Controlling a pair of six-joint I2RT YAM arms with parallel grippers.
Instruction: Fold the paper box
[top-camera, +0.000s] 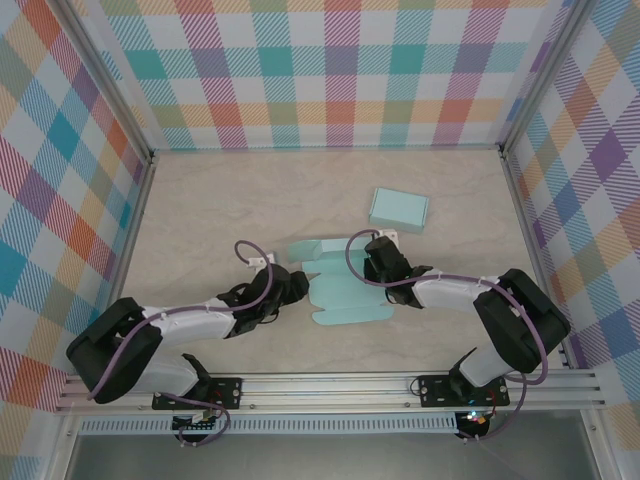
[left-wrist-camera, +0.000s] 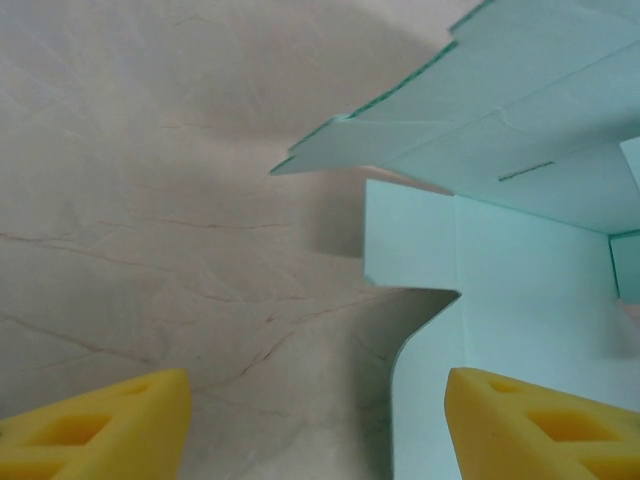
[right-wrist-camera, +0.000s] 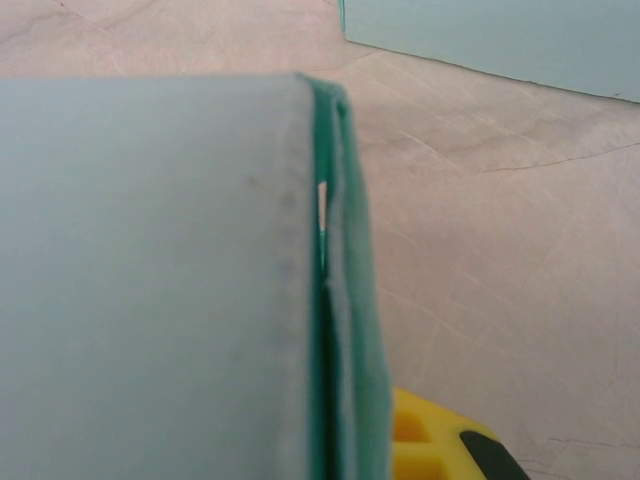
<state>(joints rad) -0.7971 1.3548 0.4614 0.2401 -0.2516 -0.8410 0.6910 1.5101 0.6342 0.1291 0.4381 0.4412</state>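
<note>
- Paper box lies mostly flat near the finished box, on the side toward the arms.
- It looks light, thin and bendy, so it could crease or slide.
- Right gripper pinches one folded-up side.
- Left gripper is spread apart at the flap farthest from the finished box; the flap's edge looks like a good place to hold.

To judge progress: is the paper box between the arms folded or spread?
Mostly spread: the paper box lies flat with flaps out; only the long side nearest the finished box is folded up.
</note>
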